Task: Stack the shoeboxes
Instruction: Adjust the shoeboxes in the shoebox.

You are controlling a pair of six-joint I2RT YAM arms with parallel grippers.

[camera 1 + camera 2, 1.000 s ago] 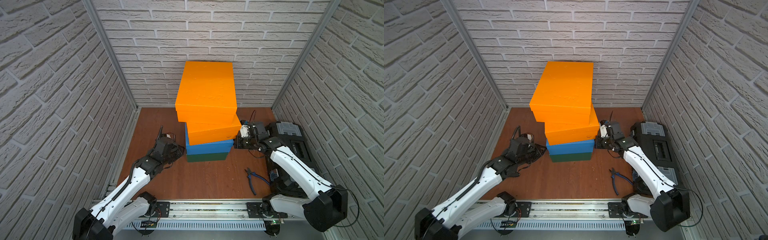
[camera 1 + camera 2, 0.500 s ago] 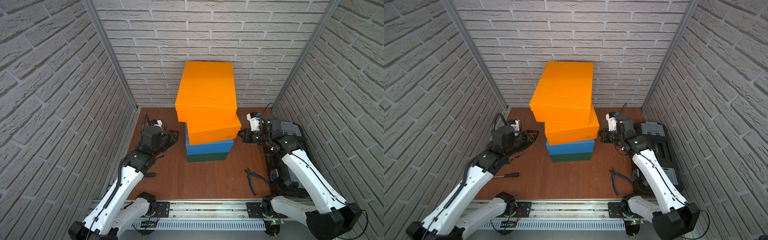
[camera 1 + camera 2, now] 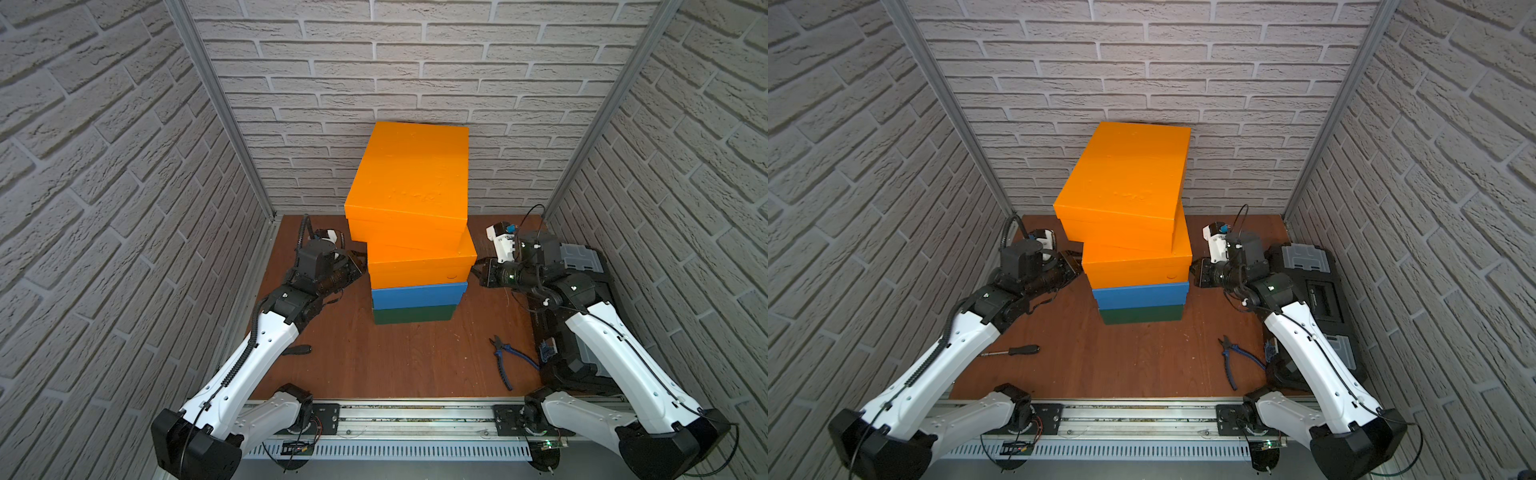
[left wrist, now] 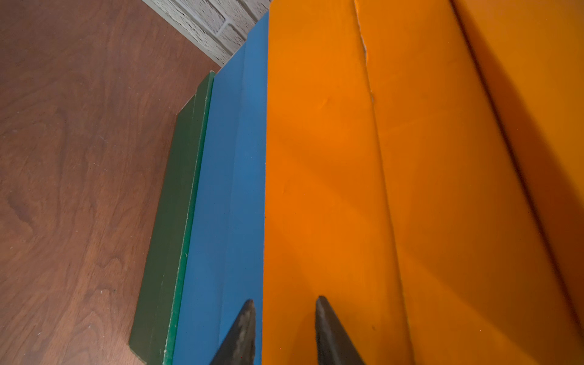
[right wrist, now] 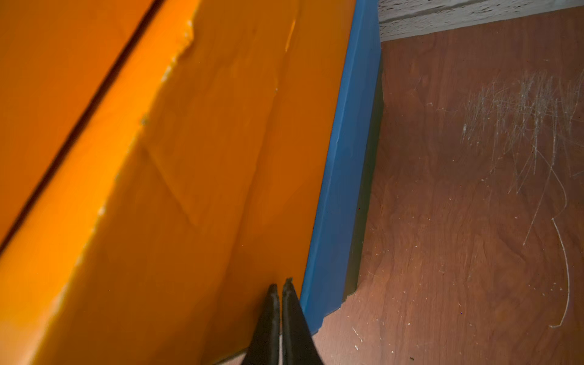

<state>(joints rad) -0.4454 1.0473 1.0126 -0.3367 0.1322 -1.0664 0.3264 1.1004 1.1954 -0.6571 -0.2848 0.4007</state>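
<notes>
Shoeboxes stacked four high on bench
Left hand part open and empty by lower orange box; right hand shut beside it

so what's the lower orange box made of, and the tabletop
Lower bright orange rectangular lidded box: probably painted cardboard, matte; its side is creased and one edge is chipped pale. Reddish-brown tabletop: wood or wood-look laminate, low sheen; grain and pale scratches show, but which of the two it is stays unclear.
</notes>
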